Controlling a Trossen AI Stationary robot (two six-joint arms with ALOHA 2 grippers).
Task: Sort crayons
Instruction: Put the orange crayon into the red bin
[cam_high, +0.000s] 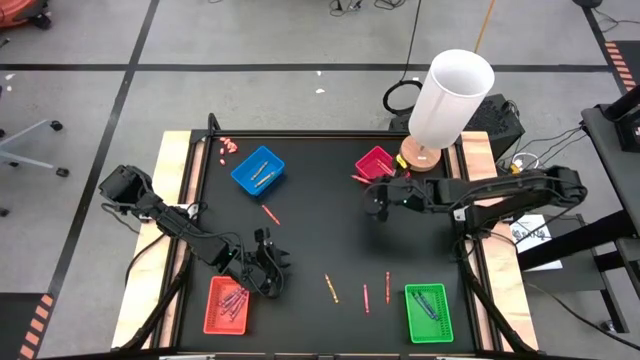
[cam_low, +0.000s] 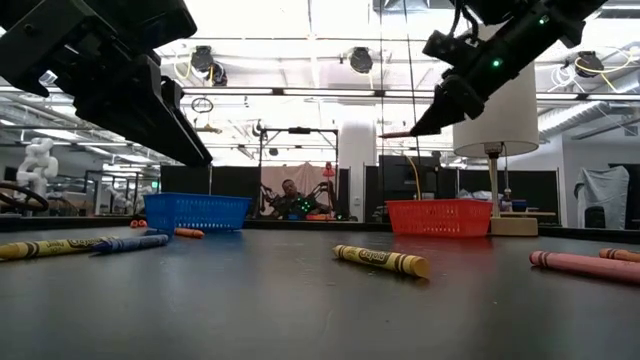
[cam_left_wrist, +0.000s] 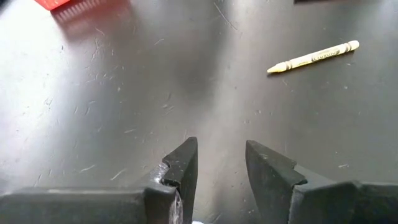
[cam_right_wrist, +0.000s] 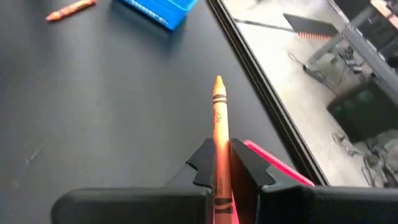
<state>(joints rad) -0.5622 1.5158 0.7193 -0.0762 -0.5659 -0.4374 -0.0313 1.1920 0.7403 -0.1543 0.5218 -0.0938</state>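
An orange crayon points straight out from the right gripper's clamped jaws; left gripper's jaws gape.

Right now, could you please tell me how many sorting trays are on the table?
4. In the high view, the blue tray is upper left, the magenta tray upper right, the red tray lower left and the green tray lower right. None appears hidden.

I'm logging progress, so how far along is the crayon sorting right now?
Partly done. The blue tray, red tray and green tray already hold crayons. In hand: the right end effector, beside the magenta tray, grips an orange crayon. The left end effector is open and empty. Left: loose crayons on the mat, including a yellow one.
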